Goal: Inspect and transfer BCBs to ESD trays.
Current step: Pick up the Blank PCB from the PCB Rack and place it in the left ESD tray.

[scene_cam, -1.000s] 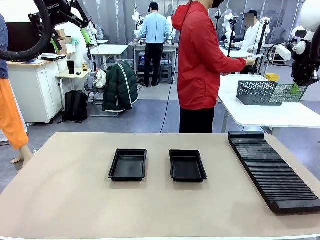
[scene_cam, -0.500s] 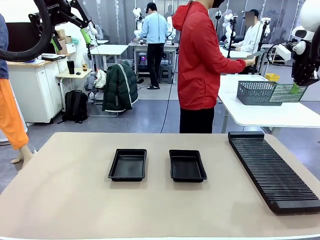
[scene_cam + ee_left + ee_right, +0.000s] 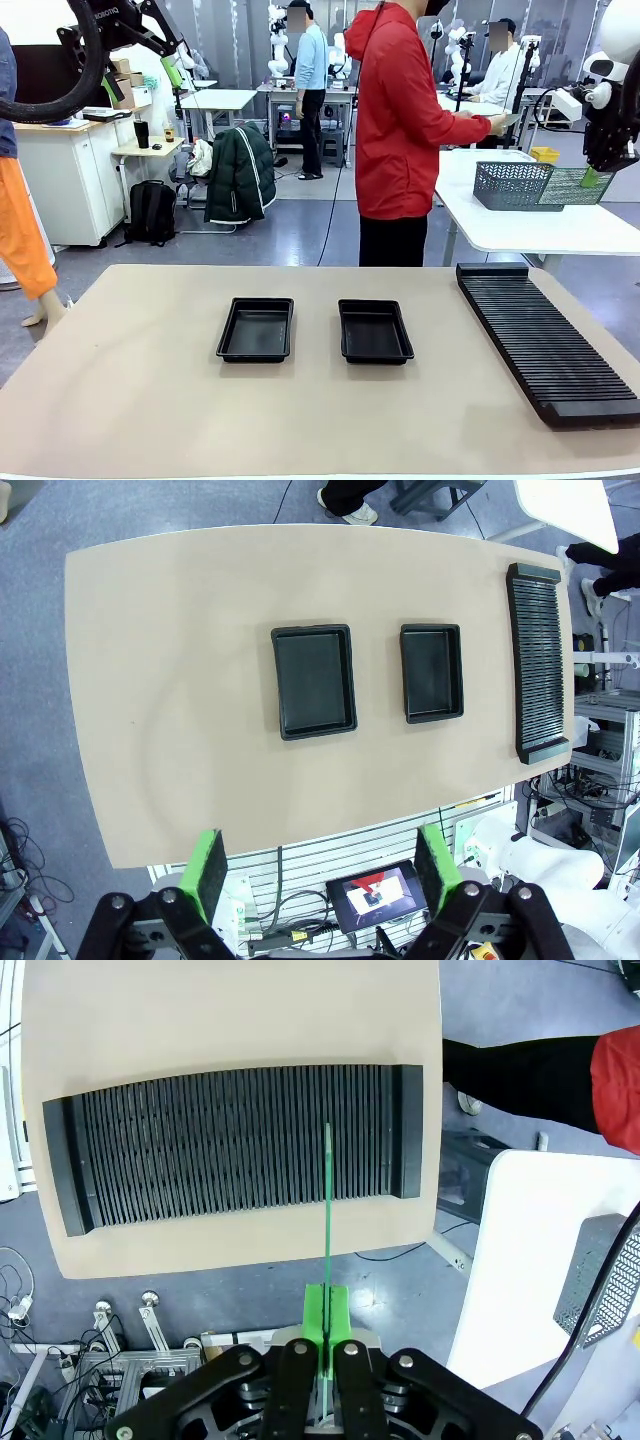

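Pinched in the right pincer (image 3: 327, 1300): one BCB (image 3: 327, 1210), clamped by its near edge between the green pads (image 3: 313, 1315), seen edge-on as a thin green line running straight out past the fingertips; beyond the board's far tip, lying crosswise to it, the black slotted rack (image 3: 180, 1150) on the tan table (image 3: 230, 1010), apart from both board and pincer; off to one side of this pincer, past the table's edge, a person (image 3: 540, 1085) in dark trousers and a red top. Spread wide and gripping nothing: the left pincer (image 3: 323, 875), held high above the table; straight ahead of the gap between its fingers (image 3: 210, 872), well apart from them, the first ESD tray (image 3: 315, 675), bare inside; near that one, ahead of the other finger, the second ESD tray (image 3: 432, 670), likewise bare; farther out on that side, the slotted rack, lengthwise parallel to both trays.
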You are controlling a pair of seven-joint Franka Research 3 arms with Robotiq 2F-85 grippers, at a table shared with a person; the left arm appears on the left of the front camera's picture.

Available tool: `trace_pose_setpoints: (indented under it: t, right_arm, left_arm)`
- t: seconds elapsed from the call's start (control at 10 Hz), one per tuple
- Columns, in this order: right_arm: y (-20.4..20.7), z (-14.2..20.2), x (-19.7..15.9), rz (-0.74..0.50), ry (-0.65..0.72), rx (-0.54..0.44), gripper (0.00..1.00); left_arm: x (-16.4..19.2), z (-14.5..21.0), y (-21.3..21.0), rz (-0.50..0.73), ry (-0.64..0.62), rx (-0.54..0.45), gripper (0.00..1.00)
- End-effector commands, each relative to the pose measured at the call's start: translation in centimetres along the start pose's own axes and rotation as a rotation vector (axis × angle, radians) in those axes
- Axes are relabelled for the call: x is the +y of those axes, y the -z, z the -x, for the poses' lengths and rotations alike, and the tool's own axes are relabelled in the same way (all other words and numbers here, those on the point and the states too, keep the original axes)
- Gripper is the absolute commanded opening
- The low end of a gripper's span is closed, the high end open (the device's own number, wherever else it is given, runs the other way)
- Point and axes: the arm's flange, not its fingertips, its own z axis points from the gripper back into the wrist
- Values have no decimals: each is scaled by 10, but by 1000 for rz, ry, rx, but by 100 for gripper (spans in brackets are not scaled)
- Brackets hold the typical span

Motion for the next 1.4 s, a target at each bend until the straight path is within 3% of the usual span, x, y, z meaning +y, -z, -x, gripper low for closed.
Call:
trace_pose_setpoints:
  t: [0.0,0.6,1.3]
  right_arm:
    - [0,0,0,0,0,0,2]
    - [-12,-54,14,-193,561,-156,2]
    - [43,-155,52,-541,1030,-259,2]
  left_arm:
    - [0,0,0,0,0,0,100]
    - [0,0,0,0,0,0,100]
    - [0,0,0,0,0,0,100]
